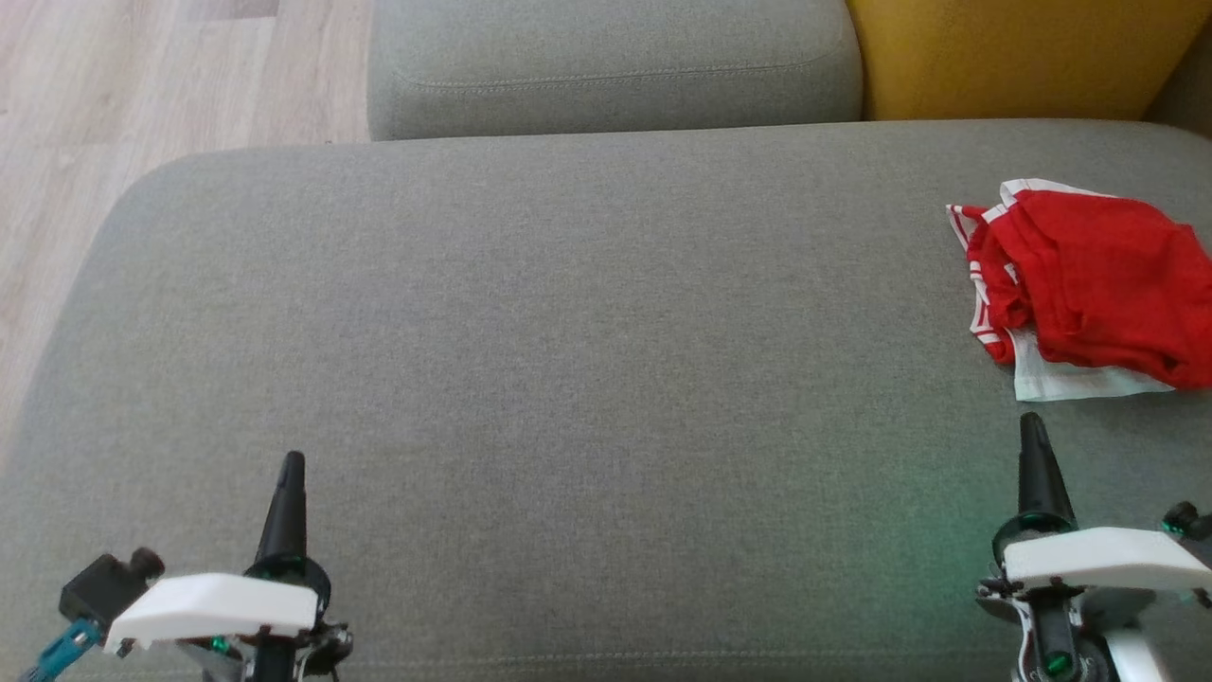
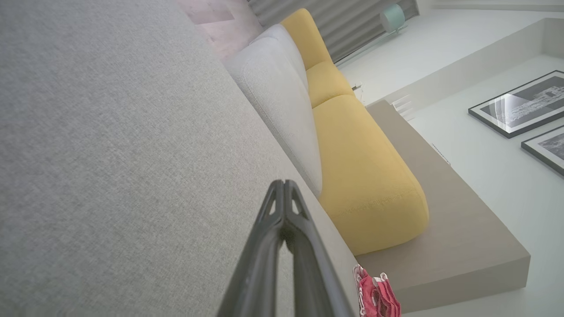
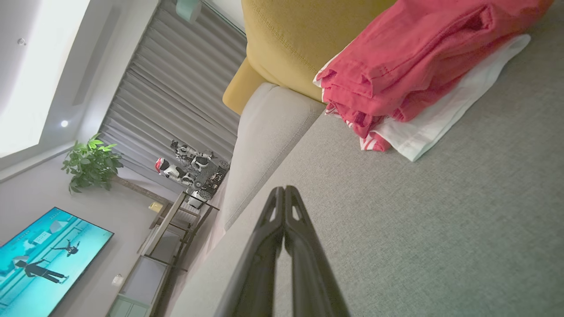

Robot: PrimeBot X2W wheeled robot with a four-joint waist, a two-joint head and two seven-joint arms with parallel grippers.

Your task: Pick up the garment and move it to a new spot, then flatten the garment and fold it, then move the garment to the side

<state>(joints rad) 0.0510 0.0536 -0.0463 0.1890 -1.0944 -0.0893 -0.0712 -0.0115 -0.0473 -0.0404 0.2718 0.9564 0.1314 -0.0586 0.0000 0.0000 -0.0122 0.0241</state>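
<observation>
Well over on the robot's right, the garment lies on the grey sofa seat as a rumpled, layered heap: red cloth on top, a white layer showing beneath its near edge, and a red-and-white striped band along the side facing the middle of the seat. Its far side runs up to the right edge of the head view. The right claw sits near the garment's white edge but apart from it, its two dark fingers pressed together with nothing between them; the right wrist view shows the fingertips meeting, with the heap beyond them against a yellow cushion. The left claw is well apart from the garment, low on the seat's left, fingers likewise closed together and holding nothing. Behind the seat stands a grey back cushion, and pale wood floor shows to the left.
</observation>
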